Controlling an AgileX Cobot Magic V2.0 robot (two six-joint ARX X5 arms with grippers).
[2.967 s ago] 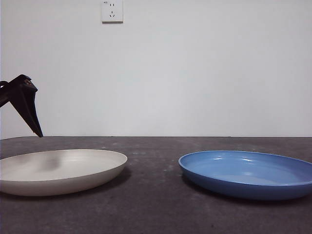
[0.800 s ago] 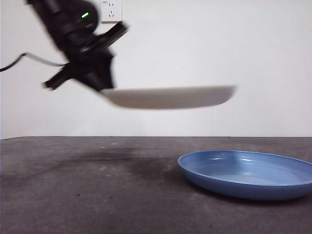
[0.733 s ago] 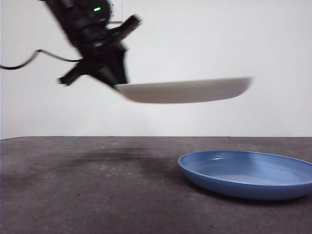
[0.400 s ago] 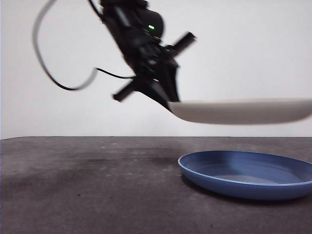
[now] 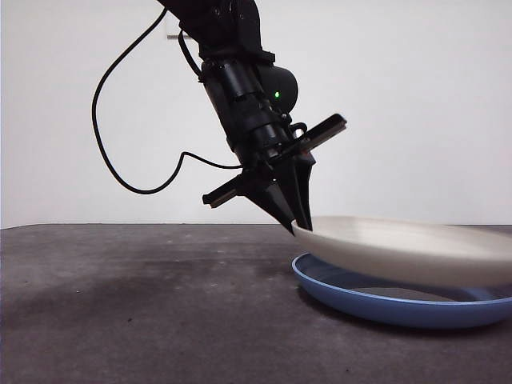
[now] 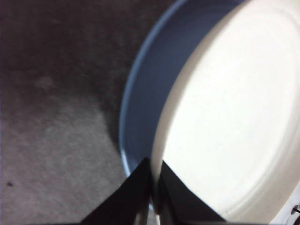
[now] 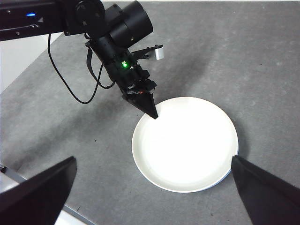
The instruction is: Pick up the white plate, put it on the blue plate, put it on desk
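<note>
**White plate almost set into the blue plate**

The left gripper (image 5: 298, 218) is clamped on the rim of the white plate (image 5: 416, 248) and holds it tilted over the blue plate (image 5: 376, 302). The edge far from the gripper seems to be already low in the blue plate, while the gripped edge is above the blue rim. From the right wrist view, the white plate (image 7: 185, 143) covers the blue one almost fully; only a thin blue sliver (image 7: 229, 170) shows at one side. I judge the pick-up as done and the placing as nearly done: what is left is to lower the held edge, let go, and draw the arm away.

The right gripper (image 7: 150, 197) waits high above the scene with its jaws wide apart and holds nothing.

The desk (image 5: 144, 312) is dark grey, matte and speckled. Both plates are toward its right side in the front view. Behind the desk's far edge there is a plain white wall (image 5: 416, 96). A black cable (image 5: 112, 152) hangs in a loop from the working arm.
</note>
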